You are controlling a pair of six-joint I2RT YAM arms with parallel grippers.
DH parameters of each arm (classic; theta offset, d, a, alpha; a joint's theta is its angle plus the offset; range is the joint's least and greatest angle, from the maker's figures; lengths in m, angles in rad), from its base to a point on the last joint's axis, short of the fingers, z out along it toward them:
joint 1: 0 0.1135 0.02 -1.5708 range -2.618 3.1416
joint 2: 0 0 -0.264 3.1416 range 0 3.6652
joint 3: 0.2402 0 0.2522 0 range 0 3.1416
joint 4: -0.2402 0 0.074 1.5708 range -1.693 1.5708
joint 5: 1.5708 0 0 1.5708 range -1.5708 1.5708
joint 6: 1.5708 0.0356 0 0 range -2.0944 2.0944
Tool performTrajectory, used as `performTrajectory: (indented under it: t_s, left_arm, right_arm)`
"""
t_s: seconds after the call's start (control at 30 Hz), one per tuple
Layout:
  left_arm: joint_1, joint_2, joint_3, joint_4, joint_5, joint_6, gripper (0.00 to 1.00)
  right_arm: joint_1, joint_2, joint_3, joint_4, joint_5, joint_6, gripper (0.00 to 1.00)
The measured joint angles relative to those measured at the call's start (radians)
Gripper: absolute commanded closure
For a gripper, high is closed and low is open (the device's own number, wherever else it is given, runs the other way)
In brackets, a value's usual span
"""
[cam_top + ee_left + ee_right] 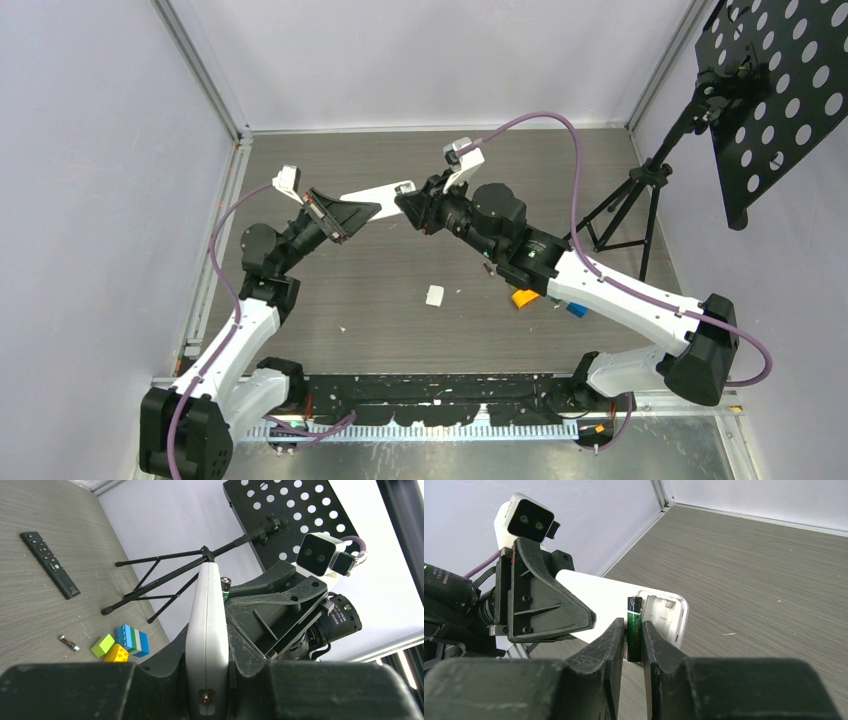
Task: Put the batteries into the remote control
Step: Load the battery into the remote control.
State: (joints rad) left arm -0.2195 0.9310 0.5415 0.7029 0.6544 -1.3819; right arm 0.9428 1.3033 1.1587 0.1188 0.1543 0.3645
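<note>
Remote (378,190), white, is clamped in the left gripper (345,213), clear of the table (400,330). Right gripper (634,630) pinches a green-black battery (634,609) upright, right against the remote's open battery bay (663,611). Another battery (68,643) lies on the table beside coloured blocks (122,644). A black remote (50,565) lies further off.

Left gripper (368,209), right gripper (634,626), seemingly clenched
</note>
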Motion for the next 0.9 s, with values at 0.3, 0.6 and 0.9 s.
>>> performTrajectory:
  t_s: [0.3, 0.6, 0.9]
  left_arm:
    - [0.000, 0.003, 0.000, 0.000, 0.000, 0.000, 1.00]
    - [0.000, 0.011, 0.000, 0.002, -0.014, -0.077, 1.00]
    - [0.000, 0.027, -0.006, 0.008, -0.042, -0.208, 1.00]
  right_arm:
    - [0.005, 0.000, 0.001, -0.003, 0.028, 0.001, 0.75]
    - [0.005, -0.001, 0.000, 0.023, 0.067, -0.006, 0.88]
    - [0.005, 0.023, -0.009, 0.111, 0.094, -0.021, 0.89]
